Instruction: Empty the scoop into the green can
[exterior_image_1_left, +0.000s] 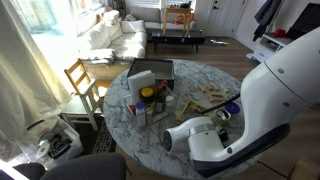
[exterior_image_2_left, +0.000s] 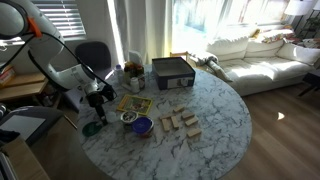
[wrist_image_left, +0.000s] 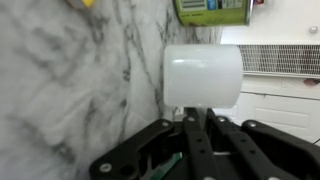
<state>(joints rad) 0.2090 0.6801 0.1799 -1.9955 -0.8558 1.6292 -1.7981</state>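
In the wrist view a white scoop (wrist_image_left: 203, 75) shows, and its thin handle runs back between the fingers of my gripper (wrist_image_left: 197, 122), which is shut on it. I cannot see into its cup. In an exterior view the gripper (exterior_image_2_left: 100, 91) hangs over the table's left edge, just above a flat dark-green round lid, with the green can to its right. A purple bowl (exterior_image_2_left: 142, 126) sits to the right of the can. In an exterior view the white arm (exterior_image_1_left: 270, 95) covers most of the gripper.
On the round marble table (exterior_image_2_left: 215, 115) stand a black box (exterior_image_2_left: 172, 70), several bottles (exterior_image_2_left: 130, 72), wooden blocks (exterior_image_2_left: 180, 122), a yellow booklet (exterior_image_2_left: 133, 103) and a small bowl (exterior_image_2_left: 128, 117). A wooden chair (exterior_image_1_left: 80, 78) stands beside the table, and a sofa (exterior_image_2_left: 250, 55) lies beyond it.
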